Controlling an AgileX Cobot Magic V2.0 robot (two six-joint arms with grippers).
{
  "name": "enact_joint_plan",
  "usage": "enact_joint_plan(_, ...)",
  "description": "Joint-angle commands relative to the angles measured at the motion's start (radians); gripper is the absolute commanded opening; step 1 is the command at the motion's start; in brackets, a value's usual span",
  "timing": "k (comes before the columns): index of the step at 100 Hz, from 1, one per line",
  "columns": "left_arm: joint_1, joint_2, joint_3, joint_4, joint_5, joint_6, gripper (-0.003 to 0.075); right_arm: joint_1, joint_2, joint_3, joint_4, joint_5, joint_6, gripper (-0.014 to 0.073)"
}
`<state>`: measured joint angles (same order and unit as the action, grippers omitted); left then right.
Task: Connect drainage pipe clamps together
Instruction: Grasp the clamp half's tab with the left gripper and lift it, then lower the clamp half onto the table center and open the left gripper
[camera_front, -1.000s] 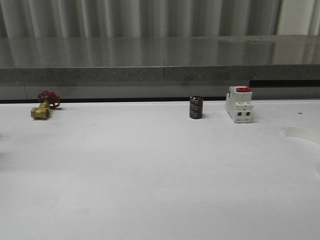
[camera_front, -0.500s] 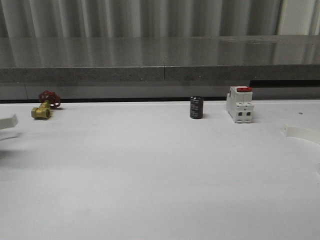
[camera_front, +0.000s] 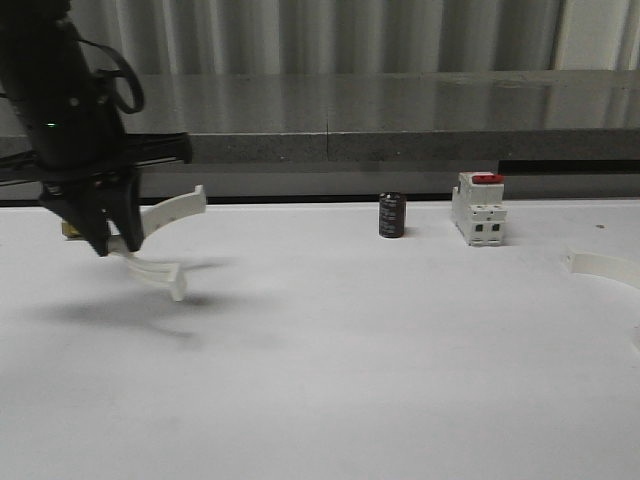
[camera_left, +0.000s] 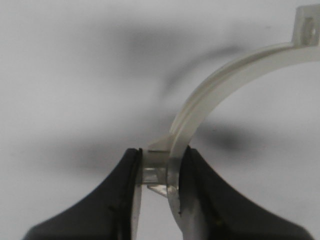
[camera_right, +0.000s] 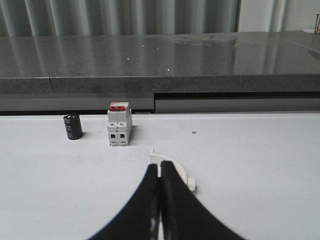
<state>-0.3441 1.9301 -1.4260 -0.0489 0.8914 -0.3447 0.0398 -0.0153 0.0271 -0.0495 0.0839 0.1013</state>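
Front view showed the left gripper (camera_front: 108, 240) closed on one clamp half (camera_front: 160, 240) above the table's (camera_front: 330, 380) left side, probably carrying it toward the other half (camera_front: 600, 266) near the right edge, where their tabs must align.

A white table (camera_front: 330, 360) fills the lower frame. Right of centre stand a black cylinder (camera_front: 392, 215) and a red-topped white block (camera_front: 479, 209). A white half-ring clamp (camera_front: 603, 265) lies at the right edge.

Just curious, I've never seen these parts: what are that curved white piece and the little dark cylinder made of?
The curved white piece looks like plastic: milky, slightly see-through, with moulded ridges. The dark cylinder has a matte black wrap with faint print; what is underneath cannot be told.
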Motion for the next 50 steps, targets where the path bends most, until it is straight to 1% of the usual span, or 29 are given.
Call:
enact_joint_plan(1,-0.053,-0.049,-0.029,-0.016,-0.07,-0.036,-0.0021,-0.004,-0.015,-0.017,0.001,-0.084,-0.01,-0.0066)
enact_joint_plan(8,-0.08,-0.049,-0.029,-0.016,-0.099,-0.052,-0.0021,-0.004,-0.015,-0.017,0.001,-0.084,-0.01,-0.0066)
enact_joint_plan(17,-0.087,-0.046,-0.029,-0.022,-0.105,-0.052,-0.0021,-0.004,-0.015,-0.017,0.001,-0.084,-0.01,-0.0066)
enact_joint_plan(50,-0.087,0.025,-0.029,-0.041,-0.043,-0.059,-0.0021,-0.004,-0.015,-0.017,0.001,-0.084,-0.01,-0.0066)
